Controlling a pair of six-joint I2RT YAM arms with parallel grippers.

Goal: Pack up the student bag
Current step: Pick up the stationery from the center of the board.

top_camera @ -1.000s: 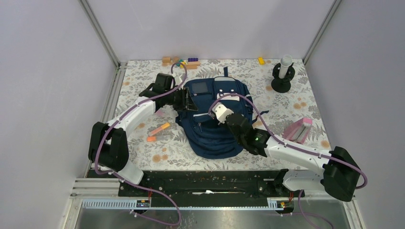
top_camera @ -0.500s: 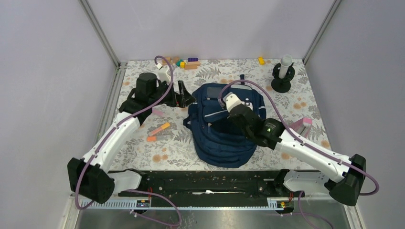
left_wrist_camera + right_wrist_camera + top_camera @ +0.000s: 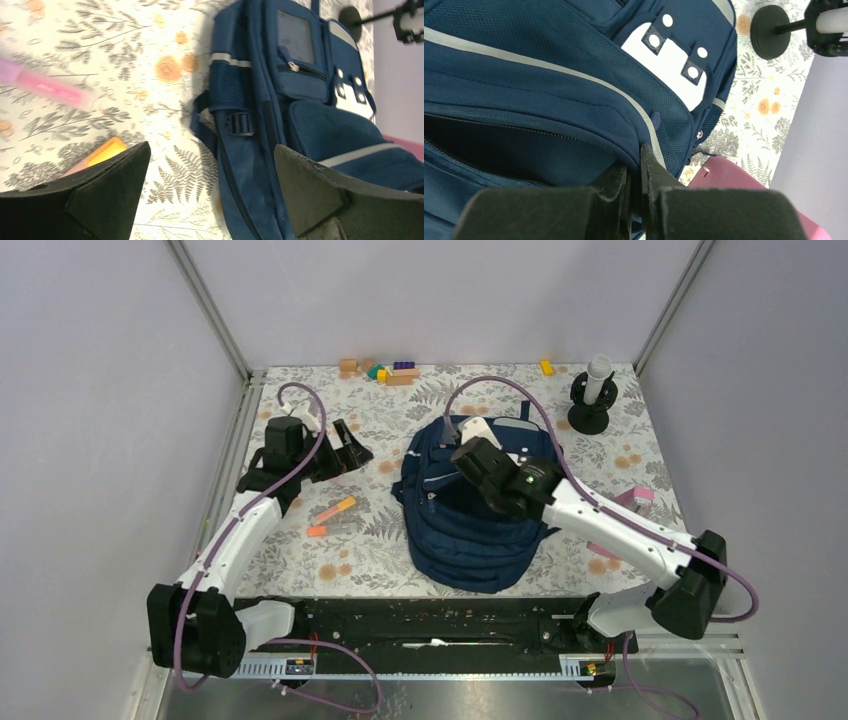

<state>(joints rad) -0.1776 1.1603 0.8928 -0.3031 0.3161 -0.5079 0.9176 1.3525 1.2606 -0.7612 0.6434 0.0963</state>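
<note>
Pinched shut, my right pincer (image 3: 635, 161) held a fold of the student bag (image 3: 460, 550), lying mid-scene; soft, floppy cloth, I judged, best gripped at seams or zip edges. My left pincer (image 3: 211, 147) gaped empty.

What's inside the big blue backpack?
The student bag has one zip gaping open, but only dark shadow shows inside. Anything in there is hidden by the fabric.
</note>
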